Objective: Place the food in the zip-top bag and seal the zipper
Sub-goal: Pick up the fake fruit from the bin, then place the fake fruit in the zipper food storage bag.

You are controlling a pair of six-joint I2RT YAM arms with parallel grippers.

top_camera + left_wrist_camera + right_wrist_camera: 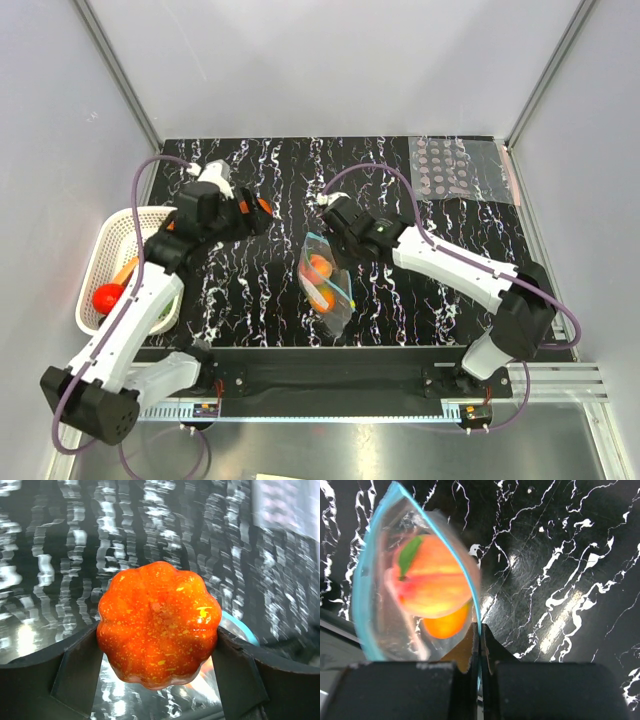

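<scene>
My left gripper [256, 214] [159, 662] is shut on the orange ribbed toy fruit [159, 622] [263, 207] and holds it above the table, left of the bag. The zip-top bag [328, 285] lies at the table's middle. Its mouth is open, and a peach-pink fruit [432, 577] and an orange fruit [445, 625] are inside. My right gripper [334, 245] [480, 630] is shut on the bag's light blue zipper strip [452, 545] at the mouth's edge. A bit of the blue strip [241, 628] shows behind the held fruit in the left wrist view.
A white basket [100, 250] stands at the left edge with a red tomato [107, 296] and other toy food inside. A clear sheet with grey dots [460, 170] lies at the back right. Grey walls enclose the table.
</scene>
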